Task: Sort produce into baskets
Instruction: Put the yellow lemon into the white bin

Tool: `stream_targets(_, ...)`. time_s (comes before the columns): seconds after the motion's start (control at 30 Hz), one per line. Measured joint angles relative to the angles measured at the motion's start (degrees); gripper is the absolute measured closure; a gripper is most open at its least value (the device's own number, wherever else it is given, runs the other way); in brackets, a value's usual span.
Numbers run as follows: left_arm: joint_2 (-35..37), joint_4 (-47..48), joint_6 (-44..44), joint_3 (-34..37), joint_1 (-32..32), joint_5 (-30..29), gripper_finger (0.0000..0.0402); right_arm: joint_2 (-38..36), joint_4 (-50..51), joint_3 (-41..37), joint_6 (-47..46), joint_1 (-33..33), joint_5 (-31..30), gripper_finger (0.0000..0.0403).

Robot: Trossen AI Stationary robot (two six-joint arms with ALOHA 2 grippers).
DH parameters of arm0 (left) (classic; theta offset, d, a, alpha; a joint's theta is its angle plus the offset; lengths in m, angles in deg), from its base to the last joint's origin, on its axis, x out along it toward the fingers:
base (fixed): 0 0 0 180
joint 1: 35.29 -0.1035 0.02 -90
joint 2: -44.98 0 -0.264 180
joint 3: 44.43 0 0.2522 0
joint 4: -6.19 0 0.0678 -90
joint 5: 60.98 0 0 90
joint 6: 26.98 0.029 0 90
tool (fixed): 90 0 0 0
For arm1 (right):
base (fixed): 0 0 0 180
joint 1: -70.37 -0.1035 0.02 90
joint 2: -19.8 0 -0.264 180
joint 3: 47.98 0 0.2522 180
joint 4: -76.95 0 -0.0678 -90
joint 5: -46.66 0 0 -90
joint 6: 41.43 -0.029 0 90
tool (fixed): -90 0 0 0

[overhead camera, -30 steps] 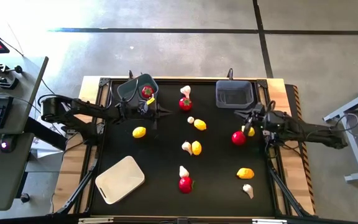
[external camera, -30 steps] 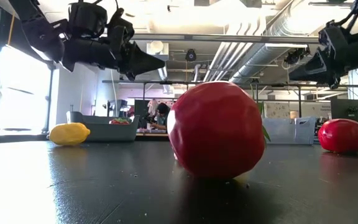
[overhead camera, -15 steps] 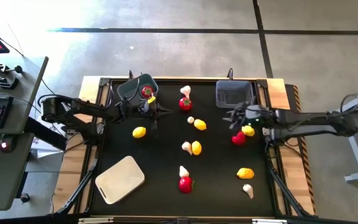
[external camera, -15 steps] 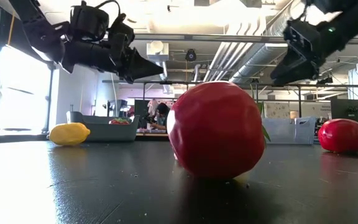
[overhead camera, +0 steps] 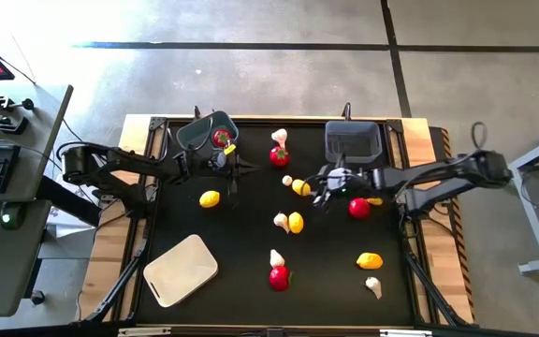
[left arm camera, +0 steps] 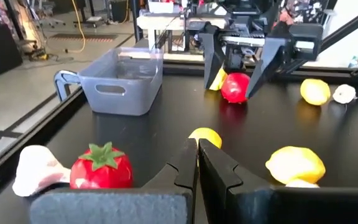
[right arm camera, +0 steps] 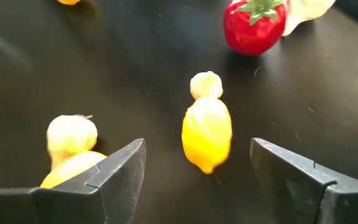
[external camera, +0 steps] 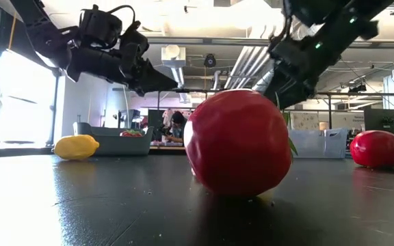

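My right gripper (overhead camera: 318, 190) stands open over the middle of the black table. Its fingers (right arm camera: 124, 171) stand on either side of a yellow lemon (right arm camera: 207, 134) without touching it. The lemon (overhead camera: 300, 187) lies on the table beside a small garlic bulb (right arm camera: 206, 84). My left gripper (overhead camera: 241, 167) hangs shut with nothing in it, beside the rounded grey-blue bin (overhead camera: 201, 131). That bin holds a red tomato (overhead camera: 221, 139). The dark grey rectangular bin (overhead camera: 352, 140) stands at the far right. The cream tray (overhead camera: 181, 270) lies at the near left.
Loose produce lies across the table: tomatoes (overhead camera: 279, 155), (overhead camera: 359, 207), (overhead camera: 279, 277), lemons (overhead camera: 211, 198), (overhead camera: 296, 222), (overhead camera: 370, 260) and garlic (overhead camera: 280, 138), (overhead camera: 281, 221), (overhead camera: 373, 285). One more lemon (overhead camera: 374, 199) peeks from under my right arm.
My right gripper has travelled toward the table's left edge, from beside the right-hand tomato to the lemon near the middle. It has opened on the way. The lemon that was under it stays near that tomato.
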Motion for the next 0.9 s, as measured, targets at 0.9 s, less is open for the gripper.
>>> stream_targets(0.9, 0.0, 1.8, -9.8, 0.0, 0.0, 3.6, 0.0401, 21.5, -13.1, -0.1, 1.2, -0.2, -5.9, 0.0134)
